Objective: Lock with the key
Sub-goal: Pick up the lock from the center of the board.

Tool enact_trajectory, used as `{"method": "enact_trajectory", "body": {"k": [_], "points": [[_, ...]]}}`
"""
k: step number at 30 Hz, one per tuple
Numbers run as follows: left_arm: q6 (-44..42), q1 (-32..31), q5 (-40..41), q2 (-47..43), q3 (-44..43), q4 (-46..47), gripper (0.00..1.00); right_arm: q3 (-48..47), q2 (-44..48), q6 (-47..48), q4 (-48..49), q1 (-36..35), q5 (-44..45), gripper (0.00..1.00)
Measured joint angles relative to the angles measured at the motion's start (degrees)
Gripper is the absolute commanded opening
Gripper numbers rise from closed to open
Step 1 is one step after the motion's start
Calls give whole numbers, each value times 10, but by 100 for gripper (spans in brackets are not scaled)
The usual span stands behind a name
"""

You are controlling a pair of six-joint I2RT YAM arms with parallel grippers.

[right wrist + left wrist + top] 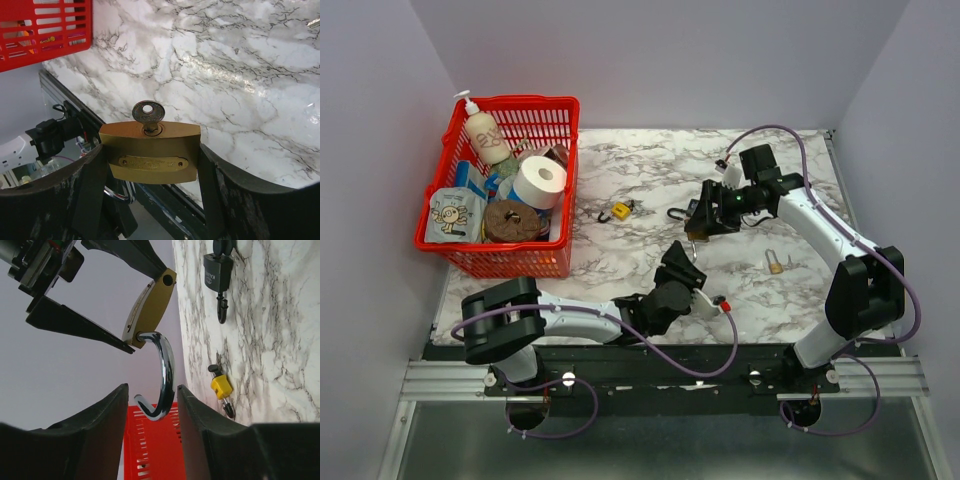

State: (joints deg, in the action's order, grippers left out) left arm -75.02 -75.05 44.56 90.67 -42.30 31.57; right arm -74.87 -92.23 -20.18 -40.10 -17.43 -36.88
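Observation:
My right gripper is shut on a brass padlock and holds it in the air by its two sides. A dark key sticks out of the keyhole on its top face. In the left wrist view the padlock hangs between the right fingers, and its chrome shackle stands open, swung out, with its free end loose. My left gripper is open with its fingers on either side of the shackle's curve, the right finger close against it. In the top view both grippers meet at mid-table.
A red basket full of household items stands at the far left. A yellow padlock, a black padlock and a small brass padlock lie on the marble table.

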Motion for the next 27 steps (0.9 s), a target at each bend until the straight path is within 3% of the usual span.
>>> {"method": "enact_trajectory", "body": {"k": [5,12,16,17,20,27], "points": [[-12,10,0,7,0,15,39,4,0,-9,8,-2,-10,50],[-29,13,-4,13,1,30,0,12,0,-26,18,-2,-22,51],[-39,11,-5,12,2,49,0,22,0,-34,23,-1,-21,65],[-39,11,-6,12,3,50,0,22,0,-35,23,-1,-22,78],[-35,12,-9,7,5,50,0,22,1,-38,25,-1,-27,100],[19,21,-33,-47,11,-8,0,0,10,-26,17,5,-61,100]]}}
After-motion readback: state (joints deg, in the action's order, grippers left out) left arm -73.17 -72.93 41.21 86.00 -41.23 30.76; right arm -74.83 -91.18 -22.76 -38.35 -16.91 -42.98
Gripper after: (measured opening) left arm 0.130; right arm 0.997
